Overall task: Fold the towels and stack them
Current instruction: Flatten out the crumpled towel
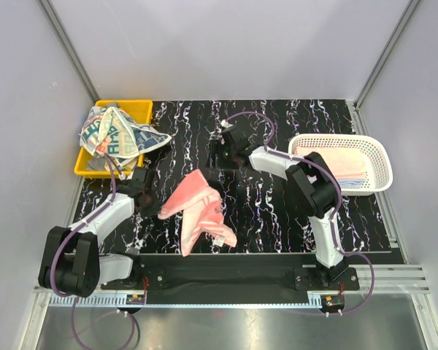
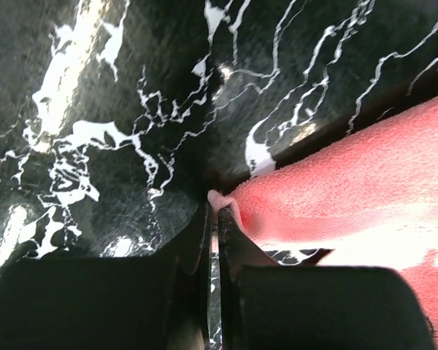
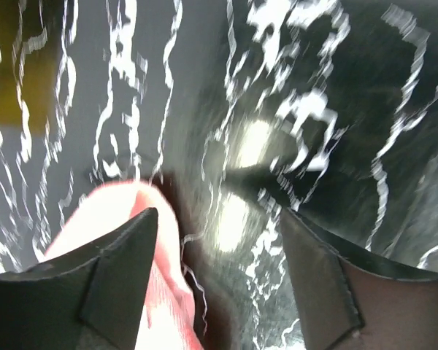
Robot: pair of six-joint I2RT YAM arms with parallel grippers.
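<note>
top external view, and we start at the yellow bin in the far left corner of the black marbled tabletop. beige and teal patterned towels are heaped in it, one spilling over the bin's right rim. down from the bin and to its right, nearer the arm bases, the pink towel lies rumpled on the tabletop, part of it drawn out in a long fold.

the left pincer sits just below the bin, right at the pink towel's left corner. left wrist view confirms it: the left pincer is clamped tight, with a small nub of the pink towel pinched between its tips, low over the tabletop.

the right pincer hangs further right of the bin, just beyond the pink towel's far corner. right wrist view is blurry, but the right pincer has its jaws spread wide with mostly tabletop between them, and the pink towel shows beside one finger.

far across from the bin, at the right edge, the white mesh basket holds pale folded towels.
</note>
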